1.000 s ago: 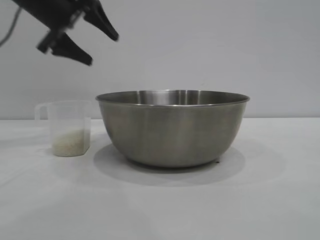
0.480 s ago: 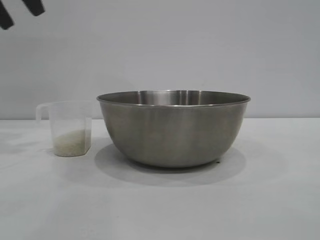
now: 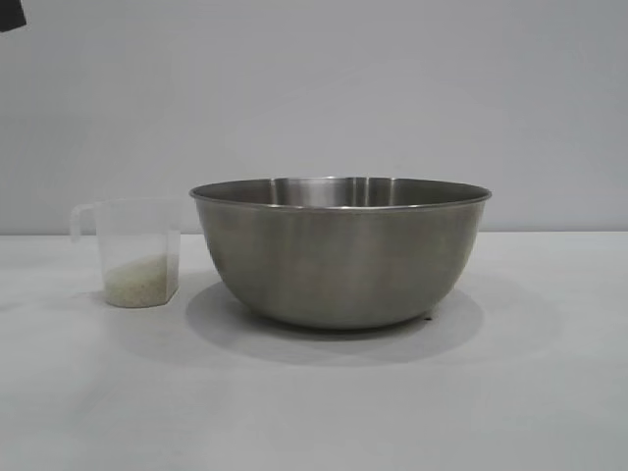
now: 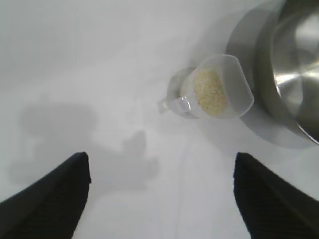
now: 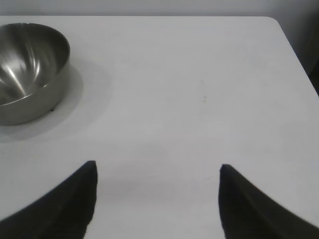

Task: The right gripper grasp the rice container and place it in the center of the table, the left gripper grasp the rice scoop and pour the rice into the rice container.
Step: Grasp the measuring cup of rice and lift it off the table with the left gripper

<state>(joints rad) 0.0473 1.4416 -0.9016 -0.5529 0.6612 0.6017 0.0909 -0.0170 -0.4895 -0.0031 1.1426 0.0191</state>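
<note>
The rice container [image 3: 340,250], a big steel bowl, stands upright mid-table. Left of it and apart from it stands the rice scoop [image 3: 137,252], a clear cup with rice [image 3: 140,278] in its bottom. High above, my left gripper [image 4: 160,158] is open and empty. It looks down on the rice scoop [image 4: 214,92], the rice [image 4: 211,91] and the rim of the rice container [image 4: 289,74]. Only a black scrap of the left arm [image 3: 10,12] shows in the exterior view's top left corner. My right gripper [image 5: 157,166] hangs open and empty over bare table [image 5: 199,74], well away from the rice container [image 5: 27,69].
The white table [image 3: 314,412] stretches bare in front of the bowl and to its right. Its far corner and edge [image 5: 279,25] show in the right wrist view. A plain grey wall stands behind.
The left gripper has risen and drawn off to the upper left, almost leaving the exterior view. Bowl and scoop have stayed where they were.
</note>
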